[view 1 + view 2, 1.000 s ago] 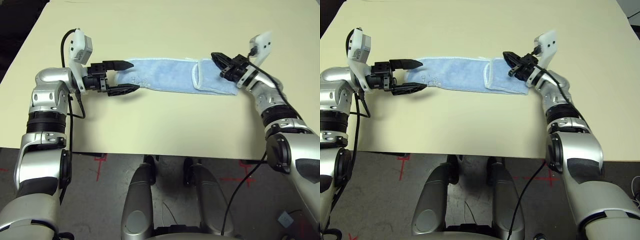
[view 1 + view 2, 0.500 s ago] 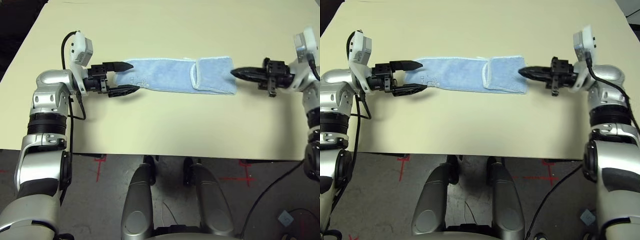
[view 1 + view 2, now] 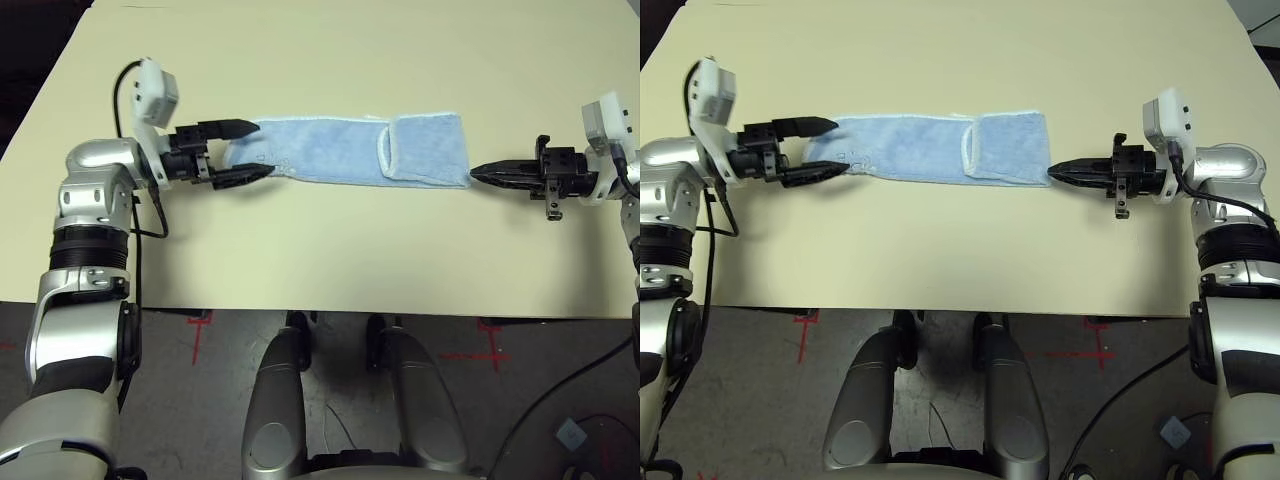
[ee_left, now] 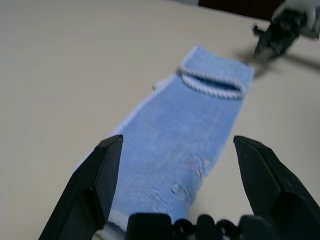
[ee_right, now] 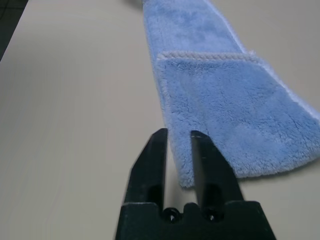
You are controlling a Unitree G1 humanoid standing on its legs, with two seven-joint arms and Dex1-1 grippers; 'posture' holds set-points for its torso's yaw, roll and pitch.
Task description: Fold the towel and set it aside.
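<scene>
The towel (image 3: 330, 150) is a light blue terry strip lying flat across the table, its right end folded back into a short flap (image 3: 425, 145) with white edging. Faint embroidery (image 4: 195, 162) shows near its left end. My left gripper (image 3: 262, 148) is open, low over the table, with one finger on each side of the towel's left end. My right gripper (image 3: 475, 177) points at the towel's near right corner. Its fingers (image 5: 160, 150) stand a narrow gap apart, with the corner's edge showing between them and nothing gripped.
The cream table (image 3: 330, 250) is bare all round the towel, with wide room behind it and in front. Its front edge (image 3: 330, 308) runs just ahead of my body. The floor below carries red tape marks.
My right gripper left the flap, swung out to the right, and now sits at the near right corner with its fingers slightly parted. The left gripper stayed open at the left end.
</scene>
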